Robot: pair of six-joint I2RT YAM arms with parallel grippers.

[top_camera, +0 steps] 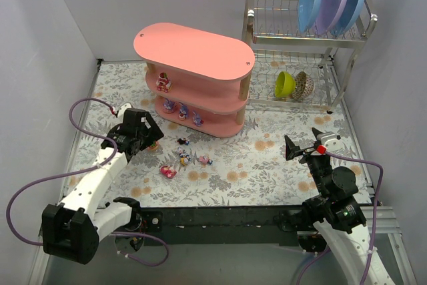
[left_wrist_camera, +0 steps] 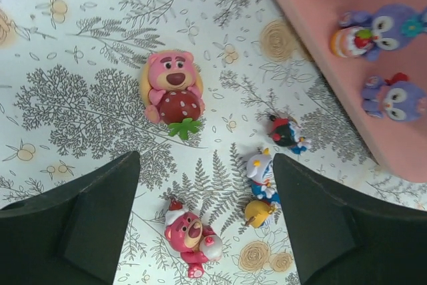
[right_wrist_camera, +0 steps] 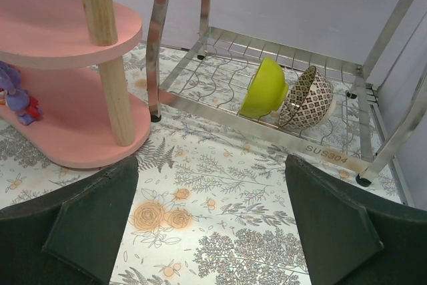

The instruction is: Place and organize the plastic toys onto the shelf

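Observation:
The pink shelf [top_camera: 193, 48] stands at the back of the mat, with toys on its middle tier [top_camera: 163, 83] and bottom tier [top_camera: 181, 110]. In the left wrist view purple figures [left_wrist_camera: 393, 28] sit on the shelf's bottom tier [left_wrist_camera: 333, 78]. Loose toys lie on the mat: a pink bear with a strawberry [left_wrist_camera: 175, 95], a pink bear in a red hat [left_wrist_camera: 190, 235], a blue-white figure [left_wrist_camera: 259, 168] and a black-red one [left_wrist_camera: 287, 131]. My left gripper [left_wrist_camera: 205, 165] [top_camera: 148, 137] hangs open above them, holding nothing. My right gripper [top_camera: 305, 143] [right_wrist_camera: 210, 171] is open and empty at the right.
A metal wire dish rack [top_camera: 293, 51] stands behind and to the right of the shelf, with blue and purple plates [top_camera: 333, 1] on top. A green bowl [right_wrist_camera: 263, 88] and a patterned bowl [right_wrist_camera: 307, 98] sit below. Grey walls close the left, back and right sides.

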